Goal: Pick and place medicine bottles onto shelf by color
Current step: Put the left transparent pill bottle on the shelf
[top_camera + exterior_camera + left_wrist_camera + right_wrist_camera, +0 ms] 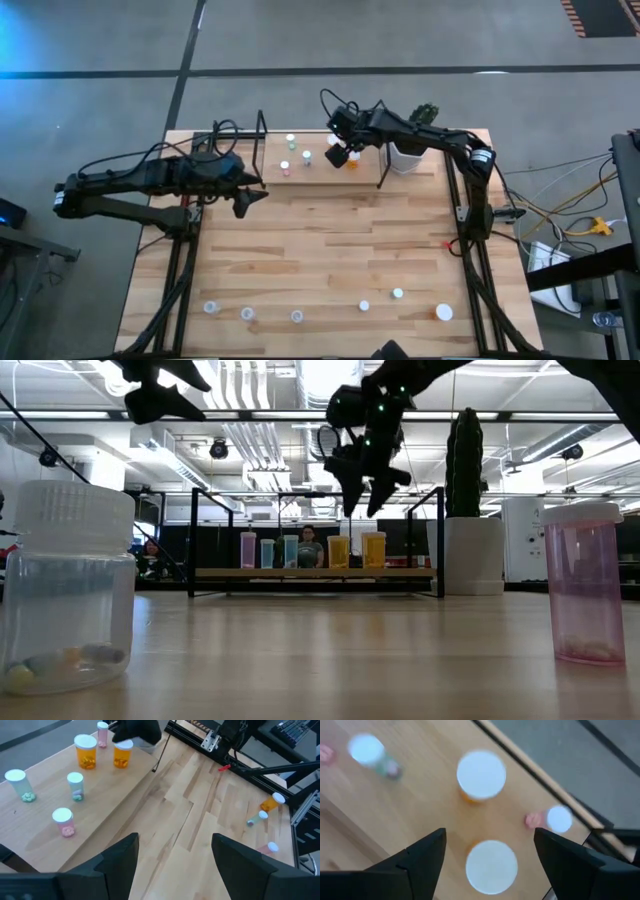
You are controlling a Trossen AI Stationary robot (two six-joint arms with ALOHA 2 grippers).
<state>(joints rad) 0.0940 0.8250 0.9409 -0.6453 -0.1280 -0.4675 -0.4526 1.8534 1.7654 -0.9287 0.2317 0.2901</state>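
The shelf (300,165) stands near the table's far edge and carries several white-capped bottles: two orange ones (85,751) (122,754), pinkish ones (63,821) and greenish ones (75,785). My right gripper (490,834) hangs open just above the shelf's right part. One orange bottle's cap (491,866) lies below its fingers and another (481,774) lies beyond them; in the low view the fingers (365,485) are clear of both. My left gripper (248,200) is open and empty, raised over the table in front of the shelf's left end. Several more bottles (297,316) sit along the near edge.
A white pot with a cactus (405,155) stands right of the shelf, close to the right arm. Near the low camera stand a clear bottle (65,590) and a pinkish bottle (585,585). Bare planks (330,245) lie between the shelf and the near row.
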